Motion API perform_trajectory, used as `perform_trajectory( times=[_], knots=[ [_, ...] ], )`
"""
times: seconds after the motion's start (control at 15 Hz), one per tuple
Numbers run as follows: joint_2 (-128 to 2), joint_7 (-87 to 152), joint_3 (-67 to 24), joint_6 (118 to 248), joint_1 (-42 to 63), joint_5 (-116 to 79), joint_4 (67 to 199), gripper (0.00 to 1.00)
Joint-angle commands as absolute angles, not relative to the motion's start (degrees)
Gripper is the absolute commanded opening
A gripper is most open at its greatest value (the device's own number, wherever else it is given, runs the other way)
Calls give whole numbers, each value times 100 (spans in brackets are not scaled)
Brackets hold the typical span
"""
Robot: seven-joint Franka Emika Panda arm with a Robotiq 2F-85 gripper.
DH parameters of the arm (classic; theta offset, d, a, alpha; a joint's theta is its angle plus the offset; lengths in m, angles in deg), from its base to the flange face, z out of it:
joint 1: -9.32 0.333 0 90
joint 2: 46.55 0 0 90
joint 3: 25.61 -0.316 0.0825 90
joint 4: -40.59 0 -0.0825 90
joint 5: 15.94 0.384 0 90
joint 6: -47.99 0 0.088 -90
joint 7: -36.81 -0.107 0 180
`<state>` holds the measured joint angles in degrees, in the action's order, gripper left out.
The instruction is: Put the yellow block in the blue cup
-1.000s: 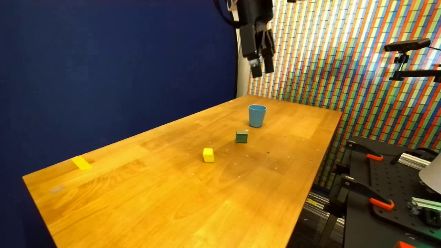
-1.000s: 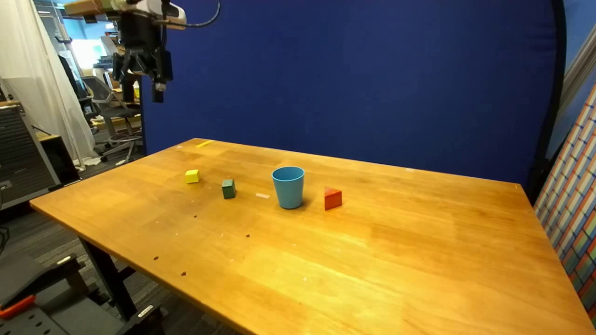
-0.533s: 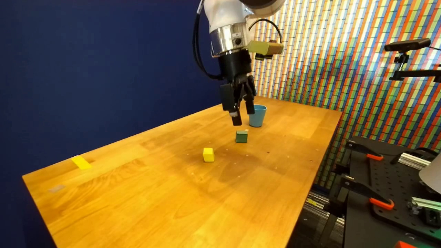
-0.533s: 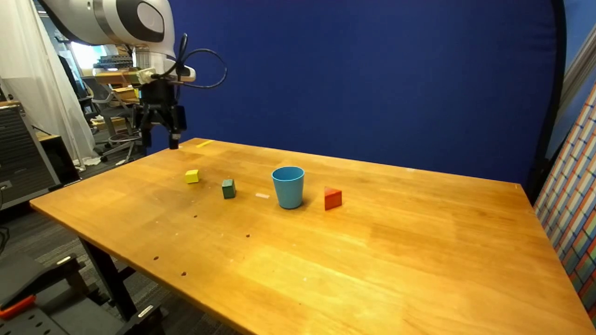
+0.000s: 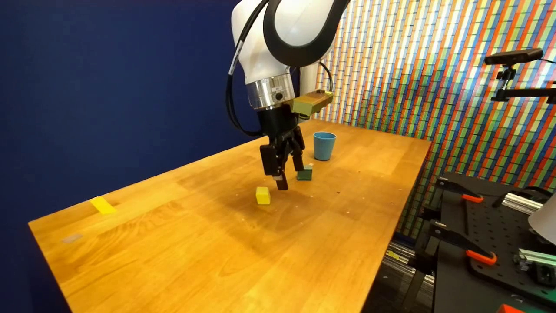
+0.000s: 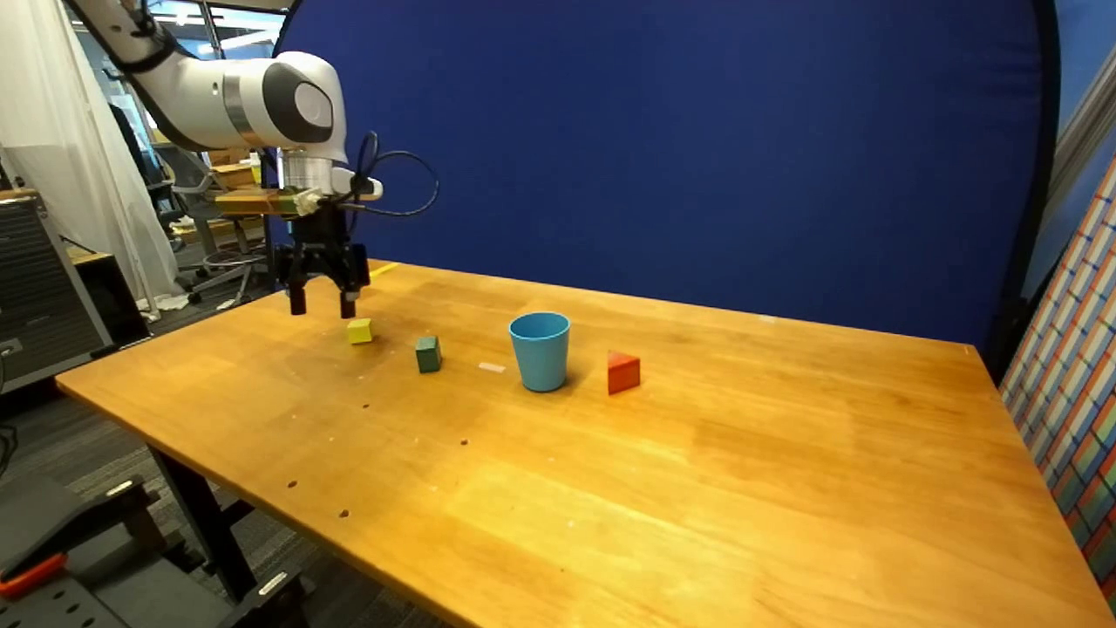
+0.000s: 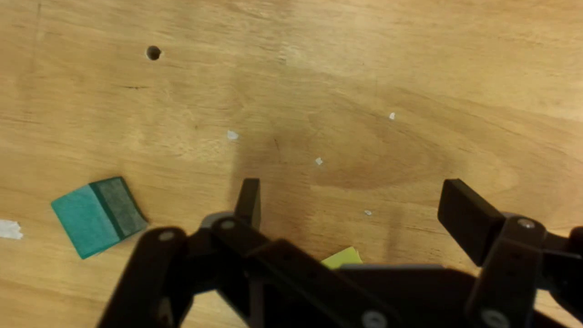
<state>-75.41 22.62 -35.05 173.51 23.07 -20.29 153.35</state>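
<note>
The yellow block [image 5: 263,195] is a small bright cube on the table. It also shows in an exterior view [image 6: 360,331], and in the wrist view only a corner of it [image 7: 342,258] shows, the rest hidden behind the gripper body. My gripper [image 5: 290,174] is open and empty, low over the table near the yellow block and above it. Its spread fingers show in an exterior view [image 6: 323,305] and in the wrist view [image 7: 353,200]. The blue cup [image 5: 324,146] stands upright; it also shows in an exterior view [image 6: 540,353]. It is out of the wrist view.
A dark green block [image 6: 428,354] lies between the yellow block and the cup; it is also in the wrist view [image 7: 100,216]. A red wedge-like block [image 6: 623,372] lies beyond the cup. A flat yellow strip [image 5: 103,205] lies at the table's edge.
The arm has come down from high above the table, and the open gripper has moved close to the yellow block. The blocks and the cup have not moved.
</note>
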Motion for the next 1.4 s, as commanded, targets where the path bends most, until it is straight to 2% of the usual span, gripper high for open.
perform_trajectory(
  times=[0.0, 0.53, 0.6, 0.67, 0.73, 1.13, 1.2, 1.33],
  knots=[
    [-8118, 2297, -3328, 17368, 2503, -2156, 14714, 100],
    [-9062, 2483, -3145, 17271, 2574, -2234, 13612, 100],
    [-9140, 2504, -3126, 17283, 2582, -2244, 13516, 75],
    [-9212, 2531, -3112, 17297, 2590, -2253, 13431, 73],
    [-9265, 2540, -3091, 17298, 2607, -2273, 13353, 66],
    [-8935, 2401, -3021, 17182, 2620, -2237, 13481, 18],
    [-8675, 2275, -2925, 17170, 2587, -2249, 13693, 14],
    [-8110, 1967, -2639, 17189, 2540, -2347, 14136, 16]
  ],
)
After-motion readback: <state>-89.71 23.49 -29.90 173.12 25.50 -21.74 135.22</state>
